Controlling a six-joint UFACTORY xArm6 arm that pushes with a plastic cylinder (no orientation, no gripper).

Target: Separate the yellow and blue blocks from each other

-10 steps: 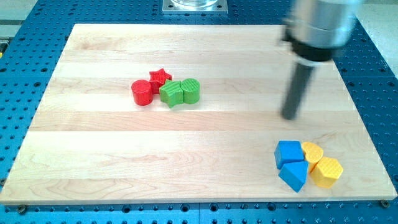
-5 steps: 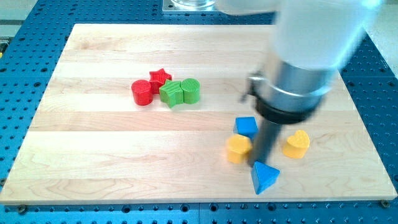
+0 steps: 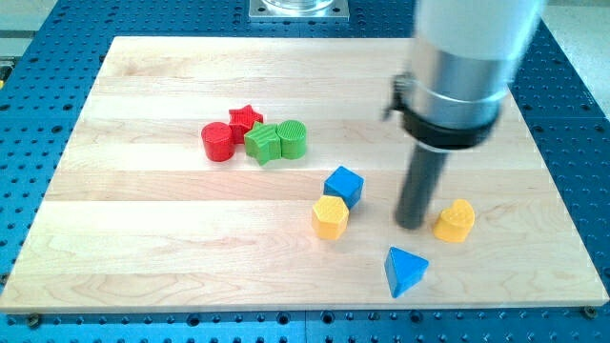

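Wooden board [image 3: 143, 238]: my tip [image 3: 412, 226] is set down just left of yellow rounded block [image 3: 455, 221]. Blue cube [image 3: 343, 186] & yellow hexagonal block [image 3: 330, 217] touch further left; blue triangular block [image 3: 406, 271] is seen below tip. No gripper fitted.

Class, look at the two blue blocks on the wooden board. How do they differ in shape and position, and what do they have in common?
The blue cube has square faces; the blue triangular block comes to a point. The cube sits higher in the view and touches, or nearly touches, a yellow block; the triangular block stands alone near the view's bottom edge. The cube is left of my tip; the triangular block is below it. Both are blue and small.
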